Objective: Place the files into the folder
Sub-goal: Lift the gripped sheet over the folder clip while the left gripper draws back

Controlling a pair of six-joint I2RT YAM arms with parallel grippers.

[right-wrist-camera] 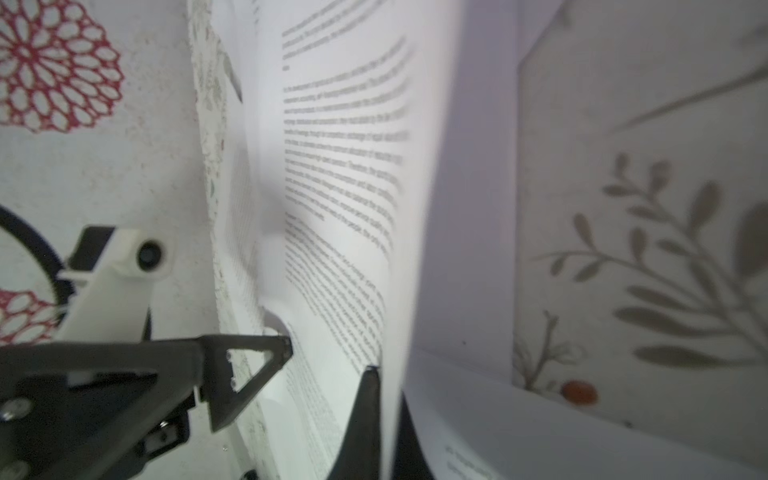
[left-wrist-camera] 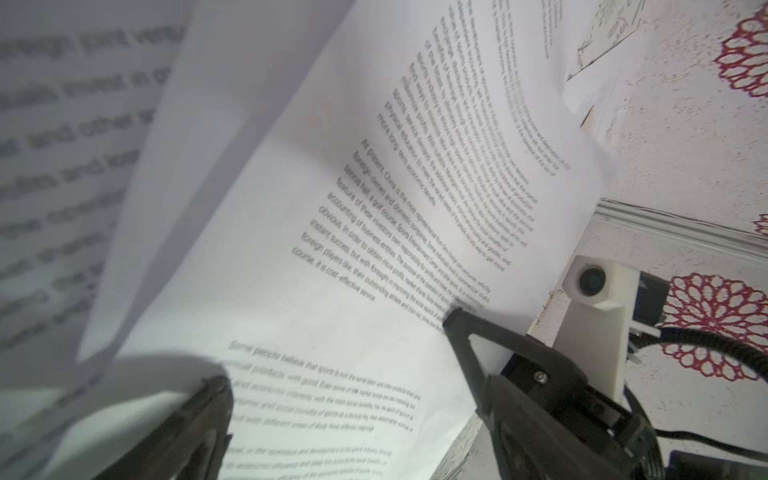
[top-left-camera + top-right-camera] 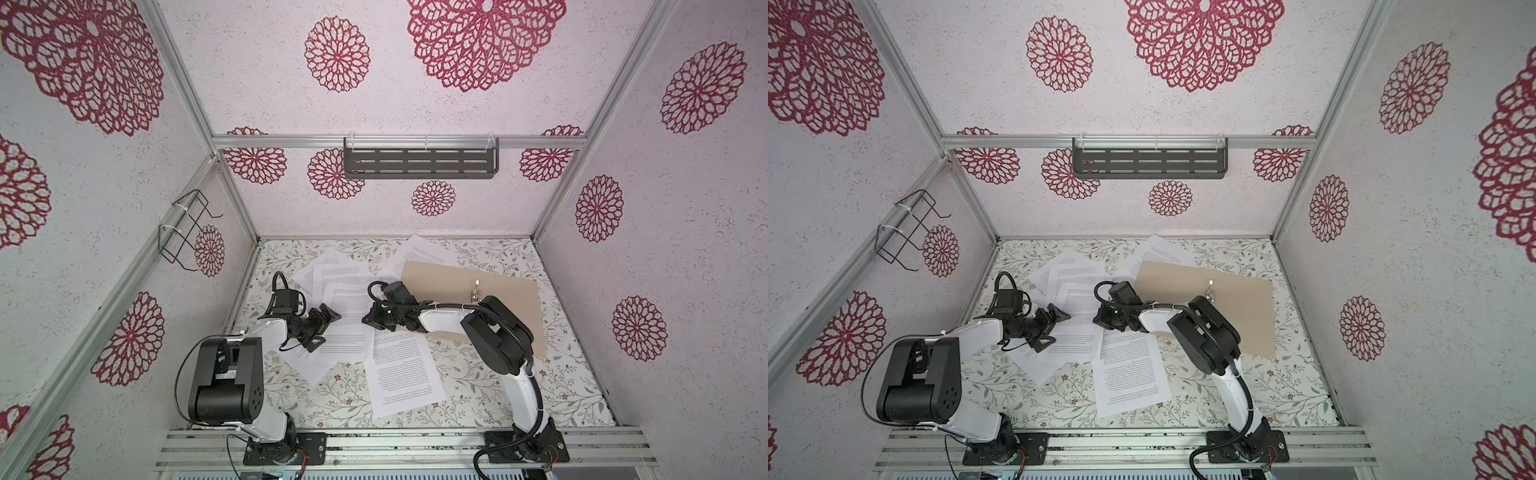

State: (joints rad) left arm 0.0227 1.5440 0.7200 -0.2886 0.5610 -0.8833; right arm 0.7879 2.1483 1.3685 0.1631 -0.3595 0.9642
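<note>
- The right end effector sits near the middle of the frame in both top views. It is pinched together on the edge of one sheet, which bows up off the bench.
- The left end effector hangs left of centre, low over the papers, its jaws wide apart and gripping nothing.
- The files lie loose and overlapping across the middle of the bench. One pokes out from under the folder's far left corner.
- The folder lies open and flat, right of centre, with its metal fastener showing. The right arm crosses above its near part.
</note>
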